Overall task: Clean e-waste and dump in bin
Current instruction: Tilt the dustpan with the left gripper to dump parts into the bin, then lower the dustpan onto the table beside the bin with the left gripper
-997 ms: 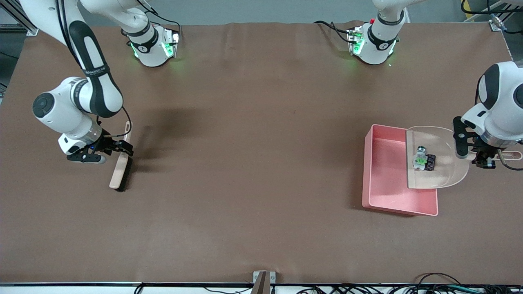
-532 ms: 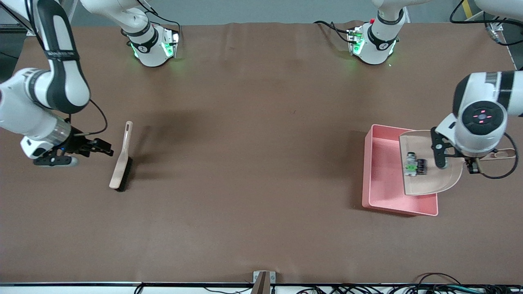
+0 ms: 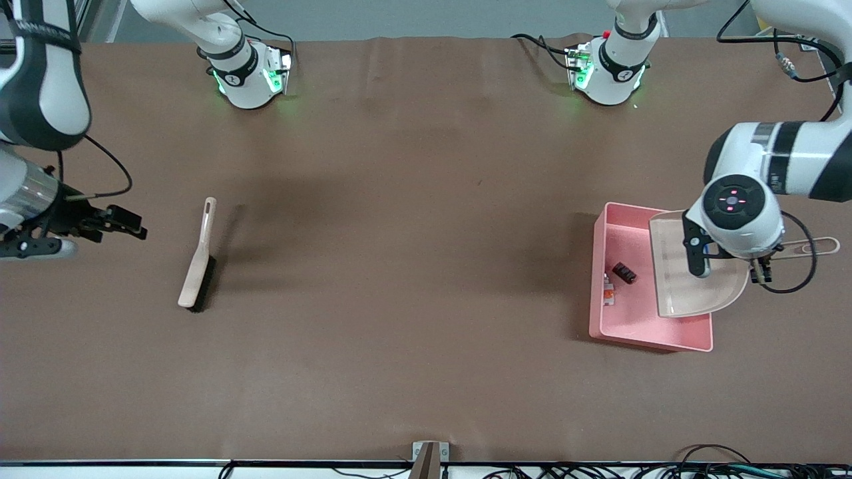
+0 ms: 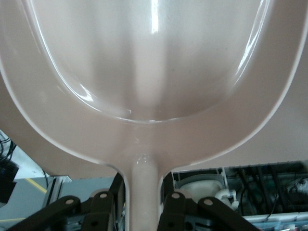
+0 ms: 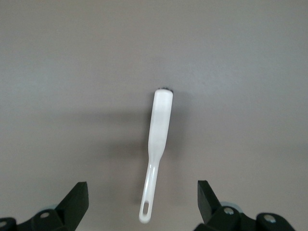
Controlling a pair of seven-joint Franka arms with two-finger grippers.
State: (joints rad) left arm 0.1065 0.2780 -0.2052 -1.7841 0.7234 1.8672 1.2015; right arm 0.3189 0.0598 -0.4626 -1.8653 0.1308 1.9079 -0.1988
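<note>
The pink bin (image 3: 649, 336) stands toward the left arm's end of the table. Both pieces of e-waste lie in it: the dark ribbed block (image 3: 624, 272) on its floor and the whitish part (image 3: 608, 291) against its wall. My left gripper (image 3: 760, 265) is shut on the handle (image 4: 144, 192) of the beige dustpan (image 3: 692, 293), which is tilted steeply over the bin. The pan's scoop (image 4: 144, 62) holds nothing. My right gripper (image 3: 126, 226) is open and holds nothing, in the air toward the right arm's end of the table, apart from the brush (image 3: 198, 266).
The brush (image 5: 159, 134) lies flat on the brown table, bristles down. Both arm bases (image 3: 246, 73) stand along the table's back edge. A small bracket (image 3: 429, 456) sits at the front edge.
The dustpan tipped further and both parts slid out of it into the bin. The right gripper drew away from the brush toward its end of the table.
</note>
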